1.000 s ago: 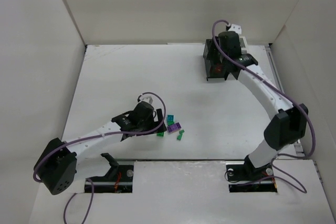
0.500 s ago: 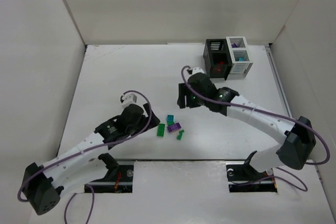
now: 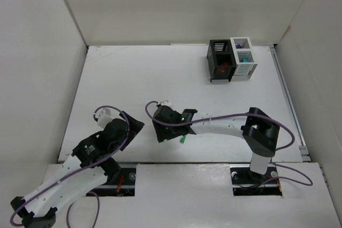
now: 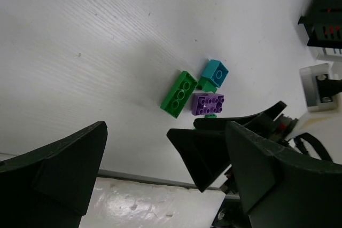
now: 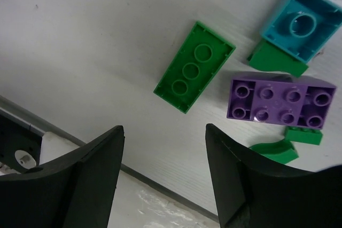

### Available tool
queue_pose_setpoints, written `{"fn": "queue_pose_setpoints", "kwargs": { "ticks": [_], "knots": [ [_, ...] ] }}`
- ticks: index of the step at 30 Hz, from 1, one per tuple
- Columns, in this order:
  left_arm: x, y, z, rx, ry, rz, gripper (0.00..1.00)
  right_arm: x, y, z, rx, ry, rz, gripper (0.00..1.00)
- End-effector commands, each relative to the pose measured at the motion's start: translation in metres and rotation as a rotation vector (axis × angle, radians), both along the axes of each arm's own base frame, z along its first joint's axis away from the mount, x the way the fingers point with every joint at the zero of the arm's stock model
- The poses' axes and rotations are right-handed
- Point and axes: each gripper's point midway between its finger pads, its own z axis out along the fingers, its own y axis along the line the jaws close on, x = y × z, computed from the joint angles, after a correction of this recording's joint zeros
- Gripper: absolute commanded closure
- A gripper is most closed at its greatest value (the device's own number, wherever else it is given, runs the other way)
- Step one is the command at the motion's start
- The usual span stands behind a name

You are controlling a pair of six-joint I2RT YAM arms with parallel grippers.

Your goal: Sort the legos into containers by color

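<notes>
Top view: containers [image 3: 231, 60] at upper right hold a few pieces, so the task is judged partly done; left wrist view: left fingers [image 4: 53, 172] spread, empty, with green, teal and purple legos [image 4: 197, 94] unsorted on the table [image 4: 80, 36] at centre; right wrist view: right fingers [image 5: 80, 177] spread, empty, legos at upper right.

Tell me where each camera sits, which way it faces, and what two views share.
Top view: high at the table's near side, facing down; left arm and right arm show.
Left wrist: low, facing obliquely across the table; its own fingers show.
Right wrist: close above the green brick, facing down; its own fingers show.
Shared: both wrist views hold it, the purple brick and the teal brick.
</notes>
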Motion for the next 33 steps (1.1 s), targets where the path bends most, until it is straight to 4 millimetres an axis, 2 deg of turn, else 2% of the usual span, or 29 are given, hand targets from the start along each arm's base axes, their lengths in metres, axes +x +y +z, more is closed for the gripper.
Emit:
{"fn": "queue_pose_setpoints", "kwargs": {
  "ticks": [1,2,4,6,8,11,12,14,16,19,20,26,31,33],
  "knots": [
    [-0.002,0.013,0.017,-0.059,-0.025,0.1,0.1,0.005,0.031,0.021,0.096,-0.021,-0.054,0.33],
    [-0.002,0.014,0.019,-0.069,-0.034,0.1,0.1,0.003,0.036,0.021,0.098,-0.021,-0.045,0.33],
    [-0.003,0.014,0.024,-0.092,-0.055,0.1,0.1,0.001,0.038,0.006,0.062,-0.013,-0.053,0.33],
    [-0.004,0.015,0.022,-0.092,-0.055,0.1,0.08,0.005,0.038,0.003,0.04,-0.012,-0.087,0.33],
    [-0.004,0.015,0.024,-0.1,-0.062,0.1,0.08,0.007,0.032,-0.009,-0.009,-0.005,-0.119,0.33],
    [-0.004,0.015,0.024,-0.106,-0.061,0.106,0.08,0.012,0.028,-0.016,-0.051,-0.013,-0.175,0.33],
    [-0.004,0.015,0.024,-0.107,-0.061,0.106,0.08,0.014,0.019,-0.023,-0.093,-0.019,-0.195,0.33],
    [-0.004,0.015,0.024,-0.107,-0.061,0.106,0.08,0.016,0.017,-0.017,-0.085,-0.03,-0.23,0.34],
    [-0.003,0.016,0.024,-0.102,-0.066,0.112,0.08,0.017,0.006,-0.018,-0.106,-0.045,-0.252,0.34],
    [-0.003,0.017,0.026,-0.109,-0.072,0.112,0.08,0.017,0.003,-0.008,-0.09,-0.058,-0.257,0.34],
    [-0.003,0.017,0.026,-0.109,-0.072,0.112,0.08,0.016,-0.002,-0.013,-0.104,-0.054,-0.257,0.34],
    [-0.002,0.018,0.026,-0.111,-0.075,0.124,0.08,0.015,-0.002,-0.003,-0.072,-0.069,-0.227,0.35],
    [-0.002,0.018,0.026,-0.111,-0.075,0.124,0.08,0.01,-0.009,-0.01,-0.102,-0.053,-0.212,0.35],
    [-0.002,0.018,0.028,-0.118,-0.082,0.124,0.08,0.009,-0.01,0.0,-0.086,-0.057,-0.213,0.35]
  ]
}}
